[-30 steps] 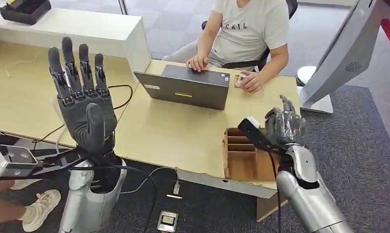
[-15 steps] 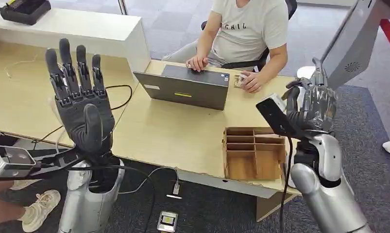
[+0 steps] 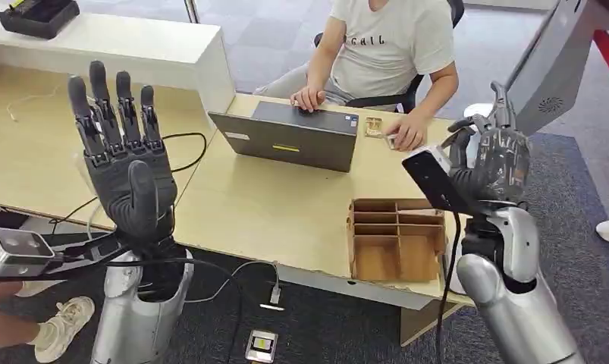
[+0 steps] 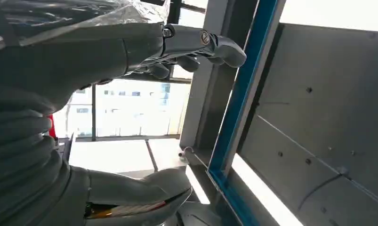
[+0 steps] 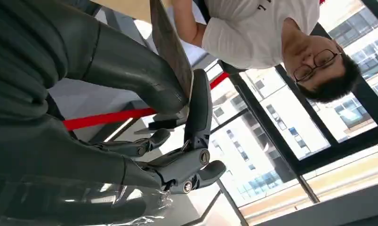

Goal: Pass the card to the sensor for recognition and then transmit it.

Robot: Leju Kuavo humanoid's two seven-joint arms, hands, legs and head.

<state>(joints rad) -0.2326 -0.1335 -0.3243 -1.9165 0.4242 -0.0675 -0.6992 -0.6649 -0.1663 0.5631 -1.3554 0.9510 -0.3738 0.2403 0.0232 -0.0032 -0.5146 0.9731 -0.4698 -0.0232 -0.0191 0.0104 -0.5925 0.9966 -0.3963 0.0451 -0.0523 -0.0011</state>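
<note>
My right hand point(image 3: 492, 163) is raised at the table's right end, just below the slanted grey sensor panel point(image 3: 547, 76). In the right wrist view a thin, flat card point(image 5: 170, 47) is pinched between the thick thumb point(image 5: 130, 70) and a dark finger point(image 5: 199, 108), seen nearly edge-on. My left hand point(image 3: 127, 163) is held up on the left with its fingers straight and apart, holding nothing. The left wrist view shows the same hand point(image 4: 107, 52) spread, with nothing in it.
A wooden compartment box point(image 3: 396, 239) stands on the table point(image 3: 271, 212) below my right hand. A person point(image 3: 384, 45) sits behind a grey laptop point(image 3: 293, 136), one hand near a small wooden piece point(image 3: 374, 127). Cables and a small device point(image 3: 261, 345) lie on the floor.
My right hand rose from beside the wooden box up and to the right, toward the grey panel. The person's hand slid a little to the right. My left hand barely moved.
</note>
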